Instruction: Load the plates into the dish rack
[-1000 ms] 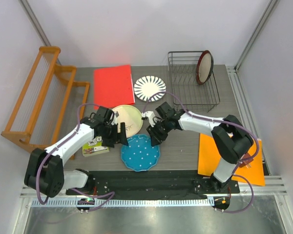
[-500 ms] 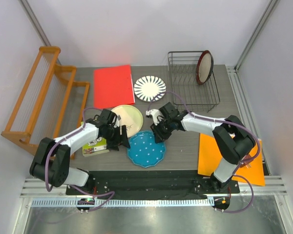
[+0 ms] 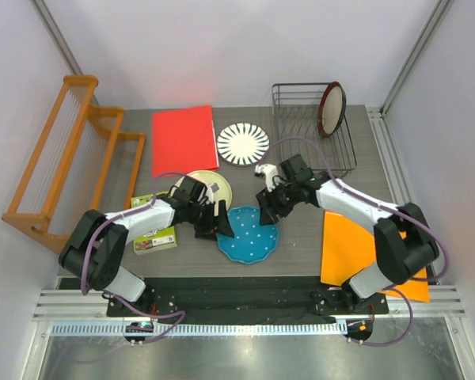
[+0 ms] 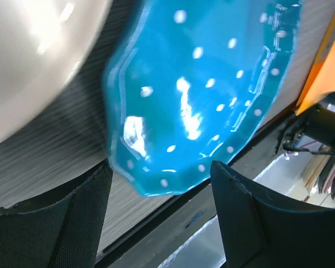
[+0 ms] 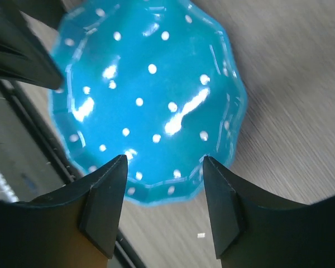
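Note:
The blue white-dotted plate (image 3: 249,233) lies on the table near the front edge, between my two grippers. My left gripper (image 3: 219,222) is open at its left rim, with the scalloped edge (image 4: 156,187) showing between the fingers. My right gripper (image 3: 269,209) is open over its upper right rim, the fingers (image 5: 103,206) straddling the plate's edge (image 5: 162,190) and holding nothing. The cream plate (image 3: 211,185) lies just behind the left gripper. Further back, the black-petalled white plate (image 3: 243,143) lies flat. A dark-red-rimmed plate (image 3: 331,108) stands upright in the black wire dish rack (image 3: 302,150).
An orange wooden slatted rack (image 3: 63,158) fills the left side. A red sheet (image 3: 184,138) lies at the back, an orange sheet (image 3: 356,249) at the right front. A small green packet (image 3: 153,236) sits under the left arm. The table's front rail (image 4: 173,223) runs close to the blue plate.
The blue plate has slid right and slightly back. Both grippers moved right with it. The right gripper's jaws have opened wider.

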Available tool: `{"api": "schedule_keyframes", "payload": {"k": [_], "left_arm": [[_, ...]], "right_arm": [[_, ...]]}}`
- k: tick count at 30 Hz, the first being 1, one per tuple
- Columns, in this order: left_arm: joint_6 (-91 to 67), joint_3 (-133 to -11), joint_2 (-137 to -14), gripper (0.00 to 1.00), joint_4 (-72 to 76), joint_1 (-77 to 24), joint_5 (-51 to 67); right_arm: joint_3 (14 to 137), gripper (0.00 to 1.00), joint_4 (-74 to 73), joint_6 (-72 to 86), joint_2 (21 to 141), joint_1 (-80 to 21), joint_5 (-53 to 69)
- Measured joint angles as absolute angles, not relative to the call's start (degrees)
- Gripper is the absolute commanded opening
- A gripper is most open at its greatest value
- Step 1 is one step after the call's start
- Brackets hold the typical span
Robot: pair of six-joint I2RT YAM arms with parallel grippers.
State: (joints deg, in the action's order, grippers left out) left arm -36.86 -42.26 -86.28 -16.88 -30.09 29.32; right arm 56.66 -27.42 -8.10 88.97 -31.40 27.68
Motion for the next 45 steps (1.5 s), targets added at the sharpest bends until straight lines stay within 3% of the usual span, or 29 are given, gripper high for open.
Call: {"api": "schedule_keyframes", "payload": {"k": [4, 8, 14, 15, 18, 22, 28, 45], "left_arm": [[-38.35, -42.78, -88.12, 0.69, -14.76, -31.73, 29.95], [-39.24, -43.9, -90.94, 0.58, -13.56, -32.14, 30.0], [-41.04, -44.86, -94.32, 0.37, -11.25, -32.14, 31.16], [-41.39, -44.84, -94.67, 0.28, -10.94, -32.14, 31.33], [-41.67, -44.53, -95.18, 0.12, -10.96, -31.94, 30.55], [-42.48, -44.23, -95.5, 0.03, -10.92, -31.53, 30.61], [-42.63, -43.94, -96.49, 0.0, -8.21, -31.57, 32.25], [-42.28, -42.52, -97.19, 0.0, -3.18, -31.59, 34.94]], "right_arm": [[55.86, 0.63, -28.84, -6.31, 83.15, -25.3, 30.61], [52.51, 0.63, -28.8, -3.79, 82.24, -18.63, 34.41], [45.95, 0.63, -27.81, 1.5, 85.49, -15.59, 41.41], [45.04, 0.63, -27.0, 2.48, 85.97, -15.55, 42.39], [42.54, 0.63, -24.05, 5.32, 86.19, -14.66, 44.1], [40.27, 0.63, -20.34, 8.84, 86.3, -12.82, 46.44], [39.13, 0.62, -18.13, 10.7, 92.16, -11.66, 49.08], [36.4, 0.54, -12.27, 13.47, 92.75, -11.2, 52.18]]}}
